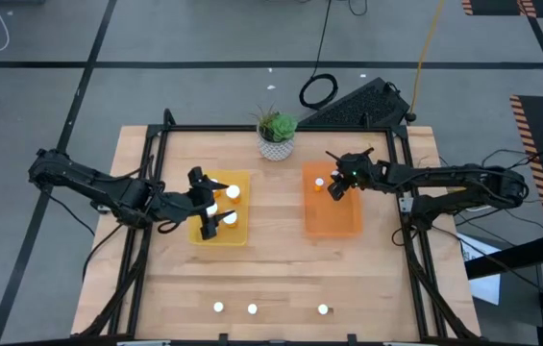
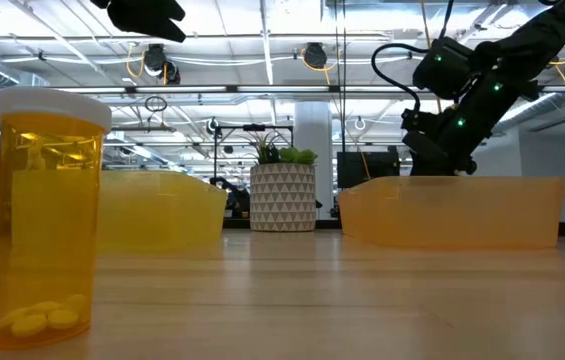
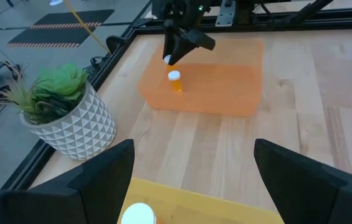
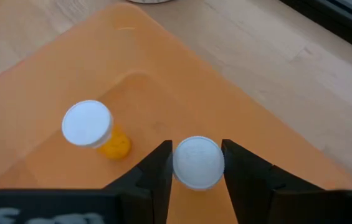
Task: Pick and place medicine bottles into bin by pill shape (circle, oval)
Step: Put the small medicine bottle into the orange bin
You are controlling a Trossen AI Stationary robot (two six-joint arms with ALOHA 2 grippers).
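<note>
Wooden table (image 1: 281,269), pale planks, black frame round it. Landmark = white potted plant (image 1: 276,135) w/ diamond-pattern pot, at the table's far edge.

Orange bin (image 1: 333,216): translucent plastic, rectangular, just right of the plant. Yellow bin (image 1: 219,234): same shape, just left of it.

Right gripper (image 4: 198,163) hangs over the orange bin's far end, fingers clamped on a bottle (image 4: 198,162) by its round white cap. A 2nd bottle (image 4: 87,124), white cap, orange body, stands upright in that bin just beside it.

Left gripper (image 1: 210,204) over the yellow bin, jaws spread wide, nothing held. Several white-capped bottles (image 1: 233,191) (image 1: 230,218) sit in that bin.

Three more bottles (image 1: 218,308) (image 1: 252,308) (image 1: 323,308) in a row at the near edge, well apart from the plant; the one closest to the low camera (image 2: 47,215) shows pale pills at its bottom.
</note>
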